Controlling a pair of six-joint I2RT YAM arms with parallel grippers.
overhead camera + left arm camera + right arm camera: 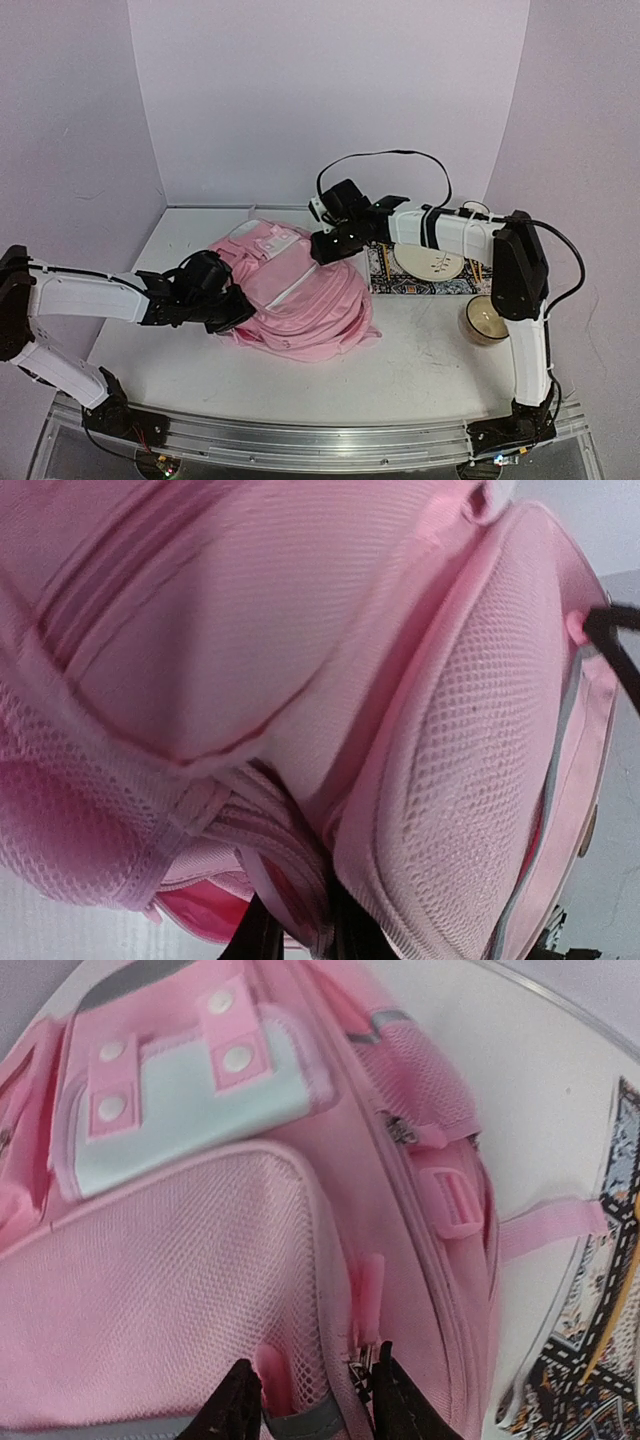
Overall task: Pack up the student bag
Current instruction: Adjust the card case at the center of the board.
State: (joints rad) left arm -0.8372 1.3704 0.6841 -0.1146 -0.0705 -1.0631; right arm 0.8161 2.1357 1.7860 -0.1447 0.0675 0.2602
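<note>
Pink student bag (300, 295) slumps on bench (420, 350) between hands: left hand (305, 935) clamps fabric fold (290, 870) at its fingertips, likely anchoring bag; right hand (312, 1405) pinches zip seam (362, 1355) between its fingers, likely to unzip.

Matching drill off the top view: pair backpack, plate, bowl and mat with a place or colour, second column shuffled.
1. backpack
2. plate
3. bowl
4. mat

A. patterned, right of the backpack
B. pink, middle of the table
C. cream, lying on the mat
D. on bare table, near side of the mat, beside the right arm

Pairs: 1-B, 2-C, 3-D, 4-A
</note>
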